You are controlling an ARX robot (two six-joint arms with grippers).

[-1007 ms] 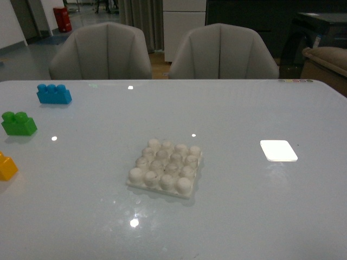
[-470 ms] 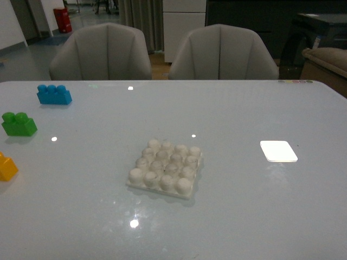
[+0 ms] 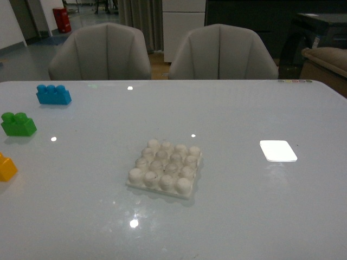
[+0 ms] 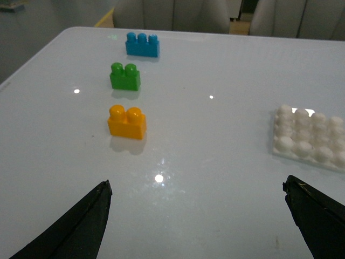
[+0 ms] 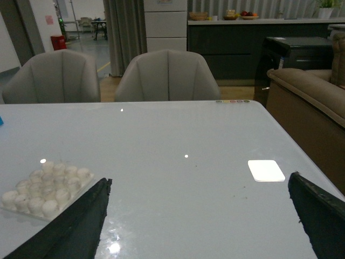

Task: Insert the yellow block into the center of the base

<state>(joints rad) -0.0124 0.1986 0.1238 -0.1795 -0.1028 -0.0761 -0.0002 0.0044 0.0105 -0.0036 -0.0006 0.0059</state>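
The left gripper (image 4: 195,186) has its two dark fingers (image 4: 81,226) spread wide and holds nothing. The right gripper (image 5: 199,178) is spread wide and empty too. The yellow block (image 4: 126,122) sits on the table (image 4: 215,65) near the left edge, well apart from the base (image 4: 310,137). It looks light, hard and a bit slippery, so pinch it low on its flat sides. Nothing on the table has moved since a second ago.

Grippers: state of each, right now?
Left gripper: open, holding nothing; the yellow block sits apart from it, ungrasped.
Right gripper: open, holding nothing.
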